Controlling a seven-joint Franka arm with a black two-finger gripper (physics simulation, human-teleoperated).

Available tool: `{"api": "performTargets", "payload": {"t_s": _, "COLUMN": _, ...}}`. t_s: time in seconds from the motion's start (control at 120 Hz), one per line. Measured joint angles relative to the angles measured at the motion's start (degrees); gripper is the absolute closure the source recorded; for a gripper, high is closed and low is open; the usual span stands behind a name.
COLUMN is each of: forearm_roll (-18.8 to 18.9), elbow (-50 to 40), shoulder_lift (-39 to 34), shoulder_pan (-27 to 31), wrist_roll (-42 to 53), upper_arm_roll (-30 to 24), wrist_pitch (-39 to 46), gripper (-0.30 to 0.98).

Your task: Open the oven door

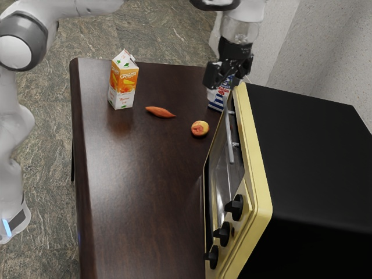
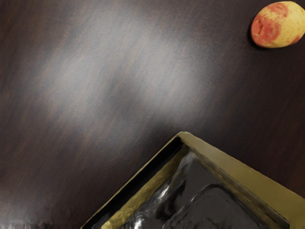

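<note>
target: the glass-paned door (image 1: 218, 180) of the boxy black oven (image 1: 314, 157) with a pale yellow front frame (image 1: 257, 174). the oven is standing on the dark brown wooden table (image 1: 136, 192), its door facing the exterior view's left and looking shut or nearly so; whether a slight gap is showing, i cannot tell.

claw: the black two-finger gripper (image 1: 225, 82) is hovering by the oven's far front corner, fingers standing apart with nothing between them. it is not gripping the slim grey metal handle (image 1: 230, 145), which is running along the door's upper part.

nearby: the red-and-yellow round fruit (image 2: 276, 26) is lying on the table in front of the oven; the blue-and-white package (image 1: 216, 103) is standing behind it, close to the gripper.

handling, my estimate: the bar is probably rigid and rather slippery; the door is likely swinging on a lower hinge, moderately heavy, stiff at first. the pane may be fragile, so i am favouring the bar's middle, fingers on either side, then an outward and downward arc. risks: knocking the frame corner, slipping off the bar, or the lowering door pushing the fruit.
</note>
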Motion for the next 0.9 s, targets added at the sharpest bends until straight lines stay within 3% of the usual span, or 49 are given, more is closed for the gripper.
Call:
{"api": "performTargets", "payload": {"t_s": 0.133, "forearm_roll": -2.92, "elbow": -0.06, "shoulder_lift": -0.92, "shoulder_pan": 0.67, "wrist_roll": -2.09, "upper_arm_roll": -0.11, "wrist_pitch": -0.64, "gripper": 0.00}}
{"api": "performTargets", "payload": {"t_s": 0.367, "forearm_roll": -3.66, "elbow": 0.07, "shoulder_lift": -2.96, "shoulder_pan": 6.75, "wrist_roll": -5.92, "upper_arm_roll": -1.82, "wrist_pitch": -1.57, "gripper": 0.00}}
{"api": "performTargets", "payload": {"t_s": 0.4, "forearm_roll": -3.71, "elbow": -0.42, "shoulder_lift": -3.91, "shoulder_pan": 11.38, "wrist_roll": -6.35, "upper_arm_roll": -5.99, "wrist_pitch": -1.52, "gripper": 0.00}}
{"api": "performTargets", "payload": {"t_s": 0.45, "forearm_roll": -3.74, "elbow": -2.41, "shoulder_lift": -6.37, "shoulder_pan": 24.31, "wrist_roll": -6.82, "upper_arm_roll": -18.49, "wrist_pitch": -1.13, "gripper": 0.00}}
{"api": "performTargets", "payload": {"t_s": 0.483, "forearm_roll": -3.73, "elbow": -6.02, "shoulder_lift": -9.33, "shoulder_pan": 27.82, "wrist_roll": -7.00, "upper_arm_roll": -23.36, "wrist_pitch": -0.10, "gripper": 0.00}}
{"api": "performTargets", "payload": {"t_s": 0.617, "forearm_roll": -1.59, "elbow": -17.38, "shoulder_lift": -17.99, "shoulder_pan": 24.41, "wrist_roll": -5.73, "upper_arm_roll": -32.45, "wrist_pitch": 7.78, "gripper": 0.00}}
{"api": "performTargets", "payload": {"t_s": 0.758, "forearm_roll": 1.47, "elbow": -25.25, "shoulder_lift": -25.80, "shoulder_pan": 24.38, "wrist_roll": -1.13, "upper_arm_roll": -34.27, "wrist_pitch": 15.07, "gripper": 0.00}}
{"api": "performTargets", "payload": {"t_s": 0.9, "forearm_roll": 2.99, "elbow": -30.50, "shoulder_lift": -29.27, "shoulder_pan": 24.46, "wrist_roll": 6.70, "upper_arm_roll": -36.88, "wrist_pitch": 18.83, "gripper": 0.00}}
